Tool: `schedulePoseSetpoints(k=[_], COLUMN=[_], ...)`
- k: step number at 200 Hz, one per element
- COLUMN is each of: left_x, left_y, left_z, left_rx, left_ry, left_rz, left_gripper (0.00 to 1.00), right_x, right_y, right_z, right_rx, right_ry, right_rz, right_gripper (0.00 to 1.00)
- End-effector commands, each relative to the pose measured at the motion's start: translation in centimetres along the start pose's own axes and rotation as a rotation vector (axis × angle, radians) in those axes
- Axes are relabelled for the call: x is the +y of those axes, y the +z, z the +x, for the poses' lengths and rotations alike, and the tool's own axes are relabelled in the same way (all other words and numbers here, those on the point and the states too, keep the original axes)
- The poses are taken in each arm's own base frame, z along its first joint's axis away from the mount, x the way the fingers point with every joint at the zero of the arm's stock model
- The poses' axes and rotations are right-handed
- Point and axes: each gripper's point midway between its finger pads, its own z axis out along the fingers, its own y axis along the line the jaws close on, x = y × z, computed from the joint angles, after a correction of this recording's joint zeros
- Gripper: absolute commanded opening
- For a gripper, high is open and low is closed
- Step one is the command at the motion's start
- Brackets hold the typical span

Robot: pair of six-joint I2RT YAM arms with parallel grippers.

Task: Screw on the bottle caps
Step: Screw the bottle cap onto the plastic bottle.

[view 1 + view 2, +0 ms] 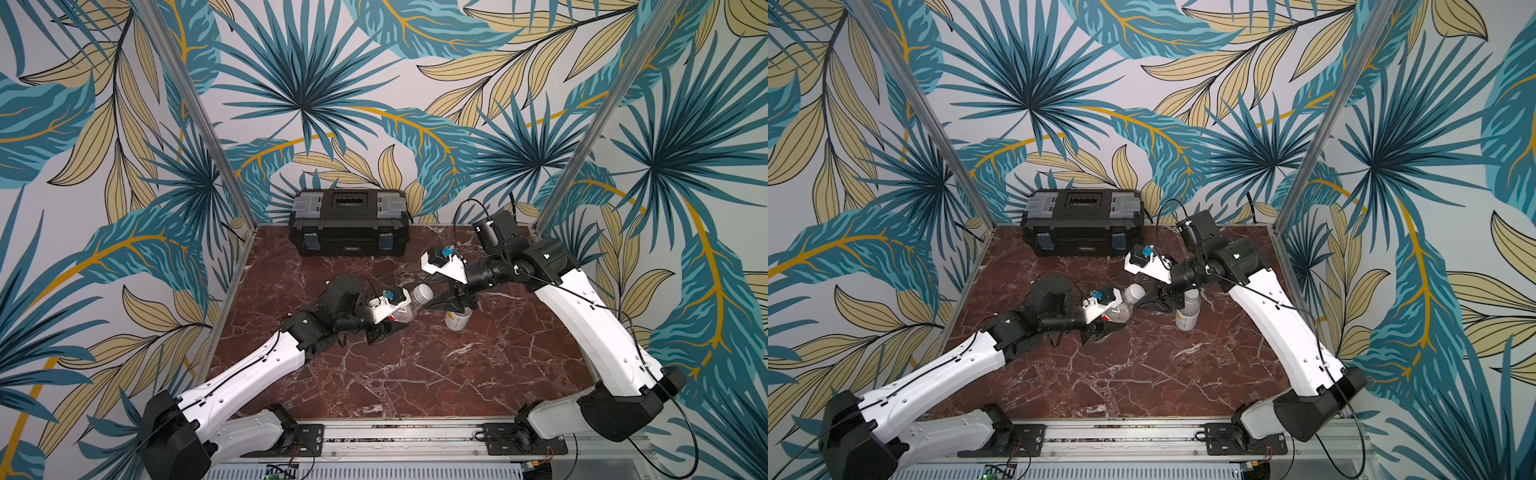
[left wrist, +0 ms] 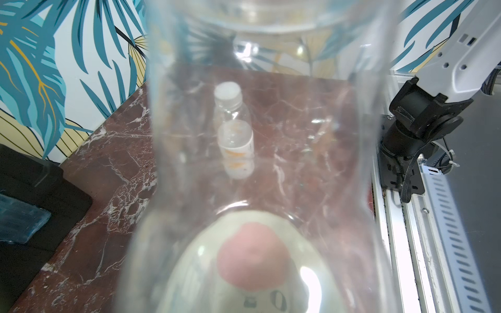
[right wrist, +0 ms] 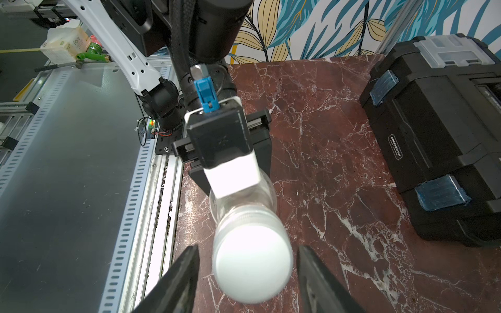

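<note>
Left gripper (image 1: 388, 330): pressed onto the body of the red-marked bottle (image 1: 405, 313), holding it tilted off the table (image 1: 415, 374) above its middle, neck pointing at the other arm.
Right gripper (image 3: 248, 249): spread, one finger on each side of that bottle's cap (image 1: 423, 292), with a gap showing on both sides; nothing is pinched.
Held bottle's cap: white and sitting on the neck; how tightly it is threaded cannot be told.
Yellow-marked bottle (image 2: 237, 151): upright on the table right of the middle, partly hidden behind the right gripper in both top views. Its own cap (image 2: 227, 93) is on.
Progress: likely the second cap of two. The standing bottle looks finished, and the held one seems to be mid-tightening.
Left to do: probably close on the cap, turn it home, then put the bottle down.
Writing on the held bottle: a red blotch and blurred black print, with something like a "0".
Toolbox (image 1: 349, 224): black, at the back edge; its small brand plate is too soft to read.
Off the table: a tissue box (image 3: 66, 43) marked "Face".
</note>
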Motion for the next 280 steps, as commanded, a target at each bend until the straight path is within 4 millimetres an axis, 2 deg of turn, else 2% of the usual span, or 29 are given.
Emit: schedulePoseSetpoints(k=[1,17,24,38,48,76,126,132,167,210,224,240,280], left_x=[0.4,0.5,0.4,0.5,0.5,0.7,1.4,1.7,3.0,5.0,5.2,5.3,5.7], left_y=[-0.6,-0.5,-0.4,-0.2,-0.2,-0.3,-0.8,-1.0,-2.1,-3.3,-3.5,-3.7,-4.0], left_z=[-2.3,-2.2,-1.5,-1.2,-1.2,-1.4,-1.7,-2.5,-3.3,-3.9,-4.0,-4.0,-3.8], left_rx=[-0.047,-0.042,-0.015,-0.005,-0.001,-0.008,-0.019,-0.047,-0.087,-0.101,-0.108,-0.115,-0.101], left_ry=[0.032,0.032,0.021,0.019,0.018,0.025,0.039,0.053,0.079,0.113,0.117,0.12,0.123], left_rz=[-0.006,-0.01,-0.004,-0.006,-0.007,-0.021,-0.071,-0.092,-0.195,-0.331,-0.348,-0.362,-0.392], left_gripper=[0.25,0.25,0.25,0.25,0.25,0.25,0.25,0.25,0.26,0.26,0.26,0.26,0.26], right_x=[0.3,0.4,0.4,0.4,0.4,0.4,0.6,0.5,0.2,-1.6,-2.2,-2.4,-2.8], right_y=[0.3,0.3,0.4,0.6,0.7,1.0,1.4,1.4,2.5,4.0,4.5,5.3,6.3], right_z=[-0.2,-0.3,-0.3,-0.2,0.0,0.5,0.9,0.8,1.6,3.1,3.4,3.7,2.4], right_rx=[-0.001,0.001,0.003,0.013,0.023,0.047,0.064,0.066,0.108,0.19,0.197,0.202,0.131], right_ry=[0.017,0.026,0.03,0.041,0.049,0.078,0.14,0.155,0.29,0.566,0.648,0.731,0.918], right_rz=[-0.036,-0.047,-0.055,-0.06,-0.067,-0.078,-0.086,-0.083,-0.069,0.008,0.02,0.011,-0.028], right_gripper=[0.61,0.56,0.55,0.54,0.5,0.34,0.24,0.22,0.15,0.07,0.01,0.0,0.0])
